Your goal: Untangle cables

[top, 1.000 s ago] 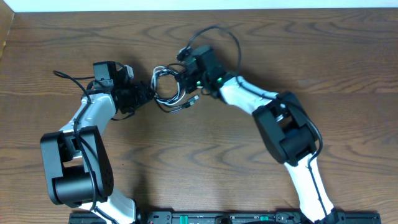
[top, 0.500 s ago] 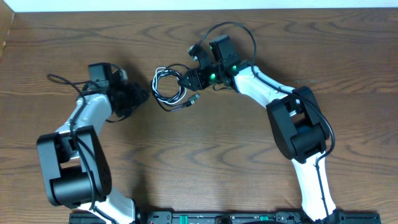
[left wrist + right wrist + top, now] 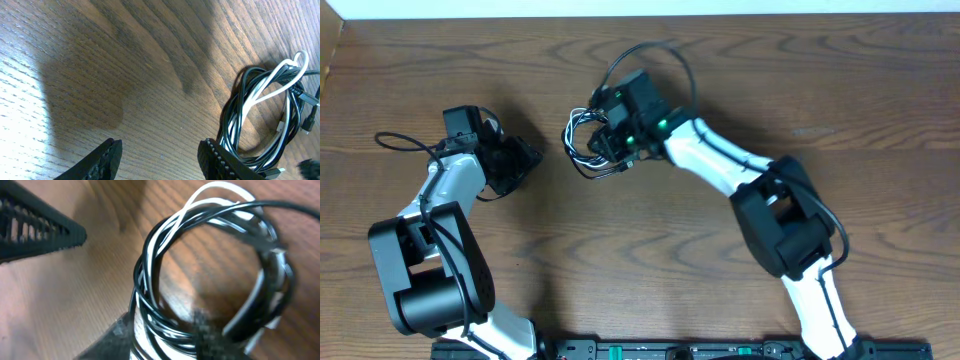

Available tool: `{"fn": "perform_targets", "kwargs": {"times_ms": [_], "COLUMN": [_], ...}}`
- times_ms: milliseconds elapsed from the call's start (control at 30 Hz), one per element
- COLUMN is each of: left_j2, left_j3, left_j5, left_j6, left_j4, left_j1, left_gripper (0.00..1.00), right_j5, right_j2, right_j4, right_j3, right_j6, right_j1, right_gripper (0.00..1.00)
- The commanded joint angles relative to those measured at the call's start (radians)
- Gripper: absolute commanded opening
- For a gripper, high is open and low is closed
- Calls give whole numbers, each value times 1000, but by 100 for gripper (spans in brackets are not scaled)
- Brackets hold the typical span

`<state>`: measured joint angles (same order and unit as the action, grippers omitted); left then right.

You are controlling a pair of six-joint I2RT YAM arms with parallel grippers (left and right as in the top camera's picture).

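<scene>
Cables (image 3: 582, 145) lie as one loose coil on the wood table (image 3: 650, 270), approx 11 o'clock from table centre in overhead view. Coil = one white cord (image 3: 272, 82) wound w/ several black cords (image 3: 235, 112), strands crossing each other, not separated.

L gripper (image 3: 160, 152) sits at the coil's 9 o'clock, near but apart in overhead view. Its jaws are abt half open w/ only bare wood btwn them, nothing held. In L wrist view the coil is at the frame's 3 o'clock, just beside the finger (image 3: 225, 160) at 5 o'clock; contact there can't be told.

R gripper (image 3: 607, 140) is over the coil's 3 o'clock edge, arm reaching in from 4 o'clock. R wrist view: jaws partly open. L gripper's finger (image 3: 45, 225) at 10 o'clock is clear of the coil. R gripper's fingers at 7 and 5 o'clock are blurred, w/ strands passing btwn them. Nothing is clamped btwn the two; whether they touch the cords can't be told.
</scene>
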<state>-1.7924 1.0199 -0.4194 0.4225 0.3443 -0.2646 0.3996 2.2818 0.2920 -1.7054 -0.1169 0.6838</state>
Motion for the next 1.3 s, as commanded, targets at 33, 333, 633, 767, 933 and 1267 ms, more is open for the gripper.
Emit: {"fn": "perform_targets", "kwargs": {"times_ms": [33, 333, 633, 767, 933, 1267], "left_j2": [-6, -6, -6, -6, -6, -6], "left_j3": [13, 13, 13, 13, 13, 13], "left_j5": [9, 9, 9, 9, 9, 9], "left_j6": [10, 10, 10, 10, 10, 10], "left_j4": [5, 5, 6, 6, 6, 5], "left_j1": [1, 1, 1, 1, 1, 1], "left_gripper": [53, 53, 53, 53, 53, 53], "right_j5": [-230, -251, -309, -319, -319, -319], "right_j2": [-19, -19, -10, 15, 46, 48], "right_j4": [39, 156, 154, 135, 98, 109], "right_j3": [-13, -13, -9, -5, -5, -6], "right_j6": [10, 9, 5, -2, -1, -1], "right_j1": [40, 42, 40, 40, 42, 39], "right_gripper": [13, 1, 1, 1, 1, 1]}}
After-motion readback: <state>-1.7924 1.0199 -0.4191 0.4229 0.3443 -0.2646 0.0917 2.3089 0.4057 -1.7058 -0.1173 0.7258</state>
